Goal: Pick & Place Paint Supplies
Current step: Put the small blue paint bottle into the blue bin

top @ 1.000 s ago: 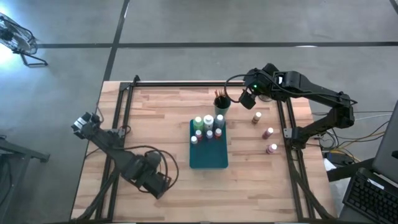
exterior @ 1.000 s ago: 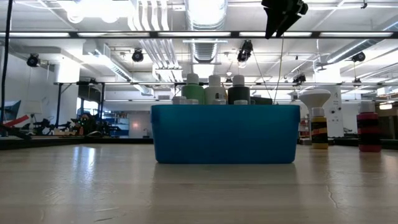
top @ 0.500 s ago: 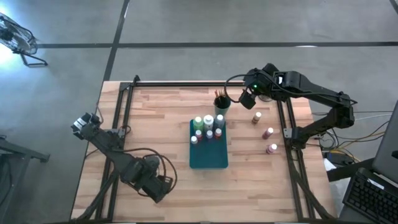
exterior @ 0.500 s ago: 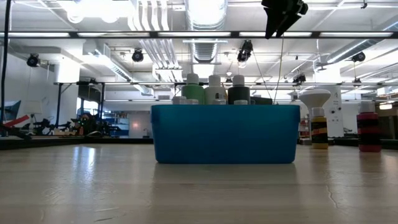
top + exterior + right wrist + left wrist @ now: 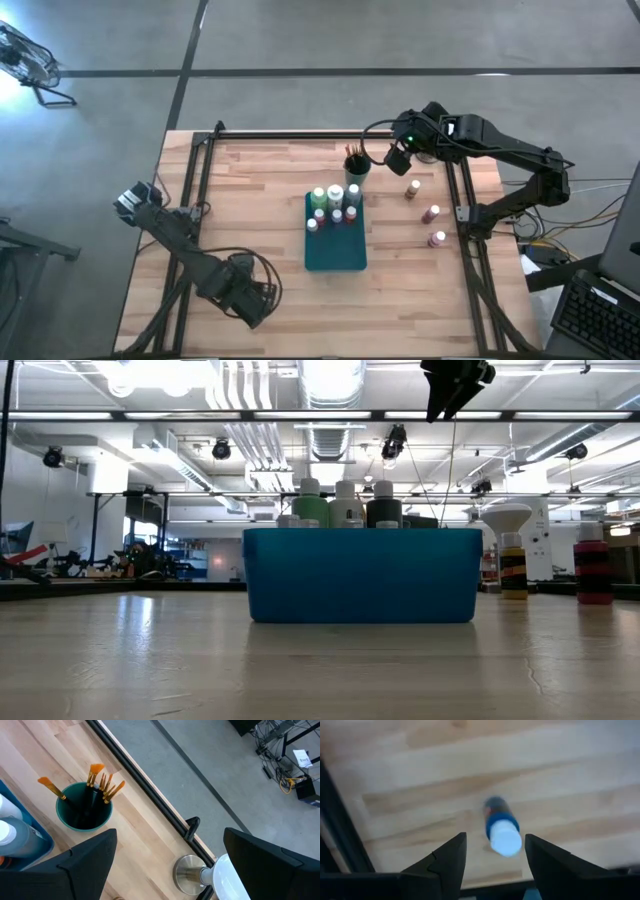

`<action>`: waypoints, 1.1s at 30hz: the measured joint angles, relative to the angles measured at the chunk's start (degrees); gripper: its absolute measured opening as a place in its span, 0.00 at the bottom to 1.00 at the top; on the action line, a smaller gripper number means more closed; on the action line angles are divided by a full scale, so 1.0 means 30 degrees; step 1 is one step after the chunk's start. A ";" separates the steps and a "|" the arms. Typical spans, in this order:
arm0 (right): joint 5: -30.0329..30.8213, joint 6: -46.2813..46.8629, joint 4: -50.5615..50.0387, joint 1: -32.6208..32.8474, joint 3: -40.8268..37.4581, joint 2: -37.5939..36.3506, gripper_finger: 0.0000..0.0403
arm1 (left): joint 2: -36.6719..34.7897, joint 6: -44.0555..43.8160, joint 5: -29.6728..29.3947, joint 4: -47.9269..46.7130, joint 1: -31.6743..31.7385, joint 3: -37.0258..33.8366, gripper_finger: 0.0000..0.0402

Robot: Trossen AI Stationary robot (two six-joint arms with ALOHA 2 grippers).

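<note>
You've got a pale butcher-block wood table (image 5: 270, 190), smooth with a soft sheen, framed by matt black metal rails (image 5: 300, 133). Your teal tray (image 5: 360, 574) looks like smooth satin plastic; bottle caps (image 5: 505, 838) are smooth white plastic. The stand base (image 5: 189, 871) is brushed metal, the brushes (image 5: 102, 784) black-handled.

The left arm is bent low at the near left side of the table. Its left pincer (image 5: 492, 865) points down, with its two fingers spread apart. The right arm reaches in from the far right side. Its right pincer (image 5: 398, 160) hangs up high, fingers wide apart.
</note>
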 joint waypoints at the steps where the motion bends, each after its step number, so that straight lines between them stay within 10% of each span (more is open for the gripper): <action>1: -0.0007 -0.0007 0.0000 0.0000 0.0000 0.0000 0.90 | 0.0011 0.0418 0.0400 0.0488 0.0000 -0.0252 0.51; 33: -0.0005 -0.0006 -0.0007 0.0000 0.0000 0.0007 0.90 | 0.0004 0.3269 -0.1127 0.3081 -0.1027 -0.1362 0.62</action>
